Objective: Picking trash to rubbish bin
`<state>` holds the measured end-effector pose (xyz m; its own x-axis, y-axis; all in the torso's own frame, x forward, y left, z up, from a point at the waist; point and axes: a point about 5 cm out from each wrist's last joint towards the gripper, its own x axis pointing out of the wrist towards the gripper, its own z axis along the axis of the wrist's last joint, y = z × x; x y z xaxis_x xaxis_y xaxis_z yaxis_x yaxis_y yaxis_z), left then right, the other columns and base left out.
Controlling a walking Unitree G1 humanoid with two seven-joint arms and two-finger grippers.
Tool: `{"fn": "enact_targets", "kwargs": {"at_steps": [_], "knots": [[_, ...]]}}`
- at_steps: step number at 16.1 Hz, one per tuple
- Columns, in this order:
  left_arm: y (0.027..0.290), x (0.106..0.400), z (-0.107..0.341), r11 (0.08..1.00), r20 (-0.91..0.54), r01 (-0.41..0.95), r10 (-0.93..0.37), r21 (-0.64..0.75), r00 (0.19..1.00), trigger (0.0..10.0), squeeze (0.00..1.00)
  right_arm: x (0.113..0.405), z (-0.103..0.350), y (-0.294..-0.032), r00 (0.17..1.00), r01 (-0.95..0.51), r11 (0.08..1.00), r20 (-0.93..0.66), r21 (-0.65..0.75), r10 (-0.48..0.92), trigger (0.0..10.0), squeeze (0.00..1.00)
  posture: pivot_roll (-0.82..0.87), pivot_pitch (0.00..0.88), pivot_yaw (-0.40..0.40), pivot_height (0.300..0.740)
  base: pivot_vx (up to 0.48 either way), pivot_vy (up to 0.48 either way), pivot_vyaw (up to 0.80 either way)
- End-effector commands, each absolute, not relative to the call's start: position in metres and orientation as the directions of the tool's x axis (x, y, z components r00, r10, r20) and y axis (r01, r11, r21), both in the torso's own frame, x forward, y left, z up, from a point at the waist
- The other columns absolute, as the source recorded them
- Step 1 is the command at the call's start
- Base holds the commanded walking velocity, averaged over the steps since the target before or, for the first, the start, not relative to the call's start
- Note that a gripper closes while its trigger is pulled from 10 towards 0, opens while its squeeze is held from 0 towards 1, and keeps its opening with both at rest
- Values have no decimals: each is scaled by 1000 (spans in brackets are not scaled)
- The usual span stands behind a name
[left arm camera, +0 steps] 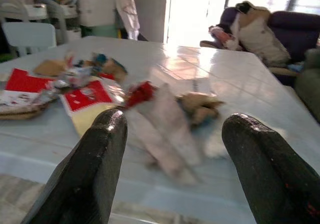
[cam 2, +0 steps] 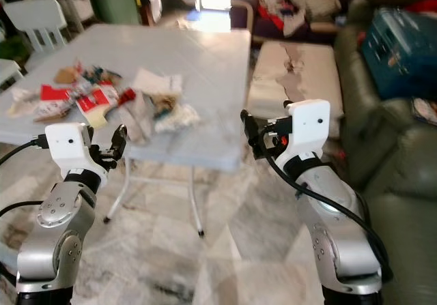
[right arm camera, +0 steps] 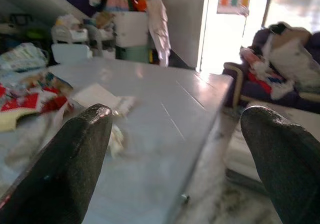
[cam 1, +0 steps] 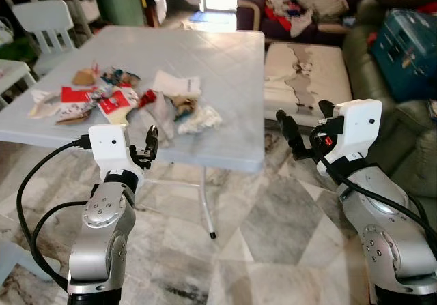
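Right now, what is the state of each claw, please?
Left claw: open, holding nothing, at the table's near edge.
Right claw: open, holding nothing.

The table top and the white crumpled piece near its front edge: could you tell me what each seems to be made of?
Table top: probably moulded plastic, pale grey-blue, with a soft sheen and a shallow diagonal grid pressed into it. White crumpled piece: looks like tissue or thin paper, matte, with soft irregular creases; blur leaves it open.
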<state>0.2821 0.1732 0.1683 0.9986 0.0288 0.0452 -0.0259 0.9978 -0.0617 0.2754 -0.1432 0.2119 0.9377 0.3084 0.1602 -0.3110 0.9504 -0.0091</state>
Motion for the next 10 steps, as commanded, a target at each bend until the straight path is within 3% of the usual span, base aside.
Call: {"fn": "enact_targets", "kwargs": {"at_steps": [1,8,10], "knots": [[181,282,169,997,44,-54,56,-51,997,10000,0,274,213,-137,927,-342,940,161,-1,338,10000,0,-19,79,-26,740,450,0,0],[180,282,167,997,37,-60,62,-56,997,10000,0,272,213,-133,914,-380,925,156,2,375,10000,0,-21,80,-26,740,448,0,0],[180,283,167,997,33,-64,66,-52,997,10000,0,271,213,-131,907,-396,918,156,-6,392,10000,0,-23,80,-28,740,428,0,606]]}}
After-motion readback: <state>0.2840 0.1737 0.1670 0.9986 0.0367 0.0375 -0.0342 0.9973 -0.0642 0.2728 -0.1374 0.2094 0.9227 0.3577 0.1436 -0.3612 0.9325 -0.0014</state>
